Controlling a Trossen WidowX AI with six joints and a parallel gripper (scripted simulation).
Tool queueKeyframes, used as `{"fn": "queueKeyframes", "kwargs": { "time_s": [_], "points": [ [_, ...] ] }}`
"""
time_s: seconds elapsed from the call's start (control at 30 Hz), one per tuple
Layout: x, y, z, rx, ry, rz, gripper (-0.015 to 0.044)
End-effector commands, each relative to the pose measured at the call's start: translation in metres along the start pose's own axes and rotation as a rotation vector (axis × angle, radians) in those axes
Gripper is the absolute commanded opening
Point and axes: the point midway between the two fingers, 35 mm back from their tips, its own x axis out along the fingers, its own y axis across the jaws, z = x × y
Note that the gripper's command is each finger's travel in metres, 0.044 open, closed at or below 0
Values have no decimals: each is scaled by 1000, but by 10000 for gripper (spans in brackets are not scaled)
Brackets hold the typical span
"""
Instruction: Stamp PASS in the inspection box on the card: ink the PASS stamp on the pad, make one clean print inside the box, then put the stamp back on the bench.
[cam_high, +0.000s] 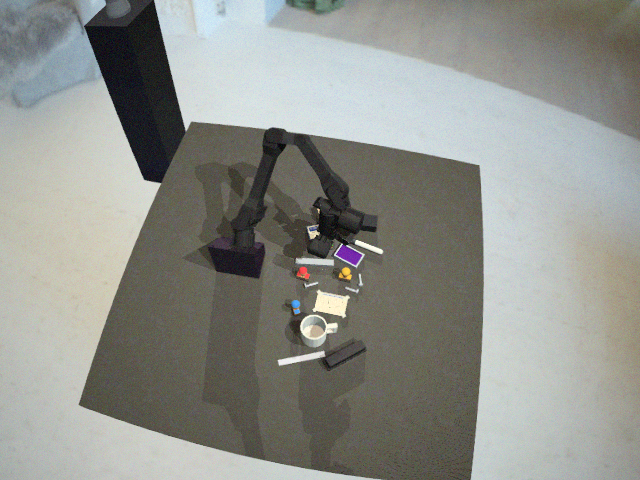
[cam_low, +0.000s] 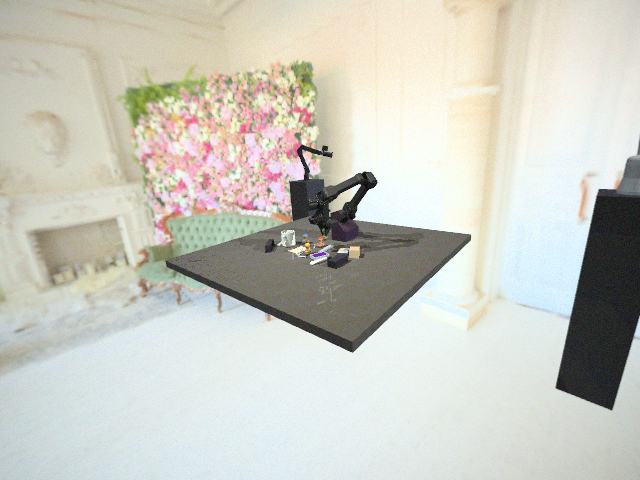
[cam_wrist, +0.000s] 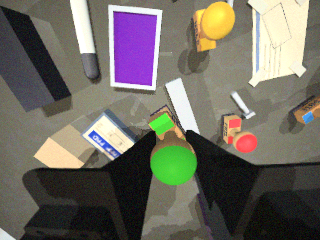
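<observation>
My gripper (cam_wrist: 170, 135) (cam_low: 324, 231) is shut on the green-knobbed stamp (cam_wrist: 173, 164). It hangs over the bench beside the ink pad, above one end of the grey bar; its underside is hidden. The purple ink pad (cam_wrist: 135, 50) (cam_high: 349, 255) (cam_low: 319, 255) lies open in its white frame. The cream card (cam_wrist: 295, 45) (cam_high: 331, 303) lies farther off, with an outlined box and no clear print visible in it. The red stamp (cam_wrist: 245, 142) (cam_high: 302, 271), yellow stamp (cam_wrist: 217, 21) (cam_high: 345, 272) and blue stamp (cam_wrist: 307, 116) (cam_high: 295, 304) are on the bench.
A mug (cam_high: 313, 330) (cam_low: 287, 237) stands beyond the card, near a black block (cam_high: 345, 354) and a white bar (cam_high: 301, 358). Around the pad are a marker (cam_wrist: 82, 30), a dark block (cam_wrist: 25, 60), a tan block (cam_wrist: 57, 155), a labelled box (cam_wrist: 107, 137) and the grey bar (cam_wrist: 181, 102).
</observation>
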Motion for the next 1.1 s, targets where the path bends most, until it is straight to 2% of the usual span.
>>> {"fn": "queueKeyframes", "kwargs": {
  "time_s": [0.0, 0.27, 1.07],
  "points": [
    [1, 12, -16, 0, -1, 7, 0],
    [5, 27, -43, -1, 3, 14, 0],
    [37, 27, -42, -1, 2, 10, 0]
  ]
}}
